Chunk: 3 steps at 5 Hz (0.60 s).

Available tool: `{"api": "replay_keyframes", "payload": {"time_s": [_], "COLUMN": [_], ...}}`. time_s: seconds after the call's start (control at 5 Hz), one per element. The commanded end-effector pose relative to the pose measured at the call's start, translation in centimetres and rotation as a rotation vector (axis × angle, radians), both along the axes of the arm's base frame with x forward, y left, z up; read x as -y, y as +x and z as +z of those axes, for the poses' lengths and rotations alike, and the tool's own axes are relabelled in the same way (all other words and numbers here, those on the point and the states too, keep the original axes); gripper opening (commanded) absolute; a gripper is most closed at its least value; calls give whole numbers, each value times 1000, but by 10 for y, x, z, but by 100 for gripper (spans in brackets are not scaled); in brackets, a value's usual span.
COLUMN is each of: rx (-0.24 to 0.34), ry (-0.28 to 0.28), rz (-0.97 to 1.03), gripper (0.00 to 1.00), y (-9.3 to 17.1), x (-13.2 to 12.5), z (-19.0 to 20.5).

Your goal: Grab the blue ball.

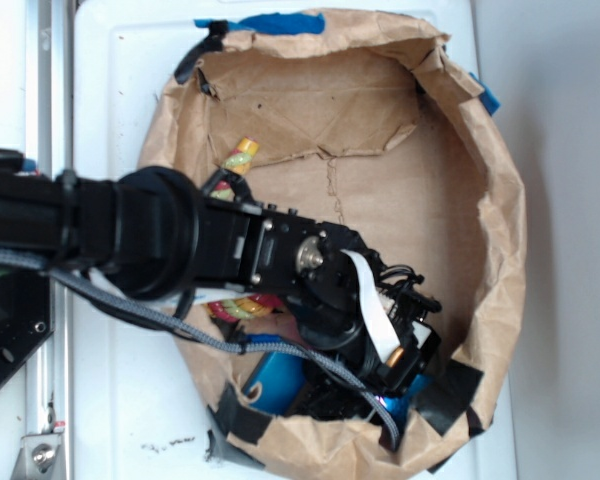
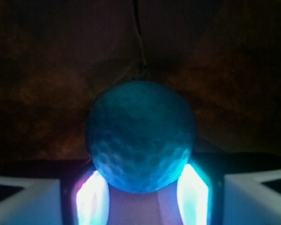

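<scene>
A blue ball (image 2: 140,140) fills the middle of the wrist view, round and teal-blue in dim light, its lower surface finely dimpled like a golf ball and its top smoother and darker. It sits between the 2 glowing fingers (image 2: 91,199) of the gripper (image 2: 140,197), which flank its underside left and right; the ball's edges overlap both pads, so the gripper appears pinched on it, though actual contact cannot be confirmed in the glare. Behind it lies shadowed, creased brown paper. From the exterior view, the black arm (image 1: 160,235) reaches into a crumpled brown paper basin (image 1: 500,200), its gripper buried at the near rim beside black tape (image 1: 450,395). A larger blue object (image 1: 277,380) lies under the arm, and a striped toy (image 1: 242,155) rests farther in.
</scene>
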State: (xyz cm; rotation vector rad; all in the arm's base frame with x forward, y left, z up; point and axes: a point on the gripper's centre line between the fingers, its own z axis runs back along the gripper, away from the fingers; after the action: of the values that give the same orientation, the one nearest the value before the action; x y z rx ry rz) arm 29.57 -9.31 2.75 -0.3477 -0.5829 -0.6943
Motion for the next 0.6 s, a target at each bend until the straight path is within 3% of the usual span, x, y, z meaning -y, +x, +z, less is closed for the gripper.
{"api": "replay_keyframes", "payload": {"time_s": [0.0, 0.4], "rx": [31, -11], "ry": [5, 71], "rz": [10, 154], "gripper": [0, 0], "y": [7, -1], "x": [4, -15], "z": [18, 42]}}
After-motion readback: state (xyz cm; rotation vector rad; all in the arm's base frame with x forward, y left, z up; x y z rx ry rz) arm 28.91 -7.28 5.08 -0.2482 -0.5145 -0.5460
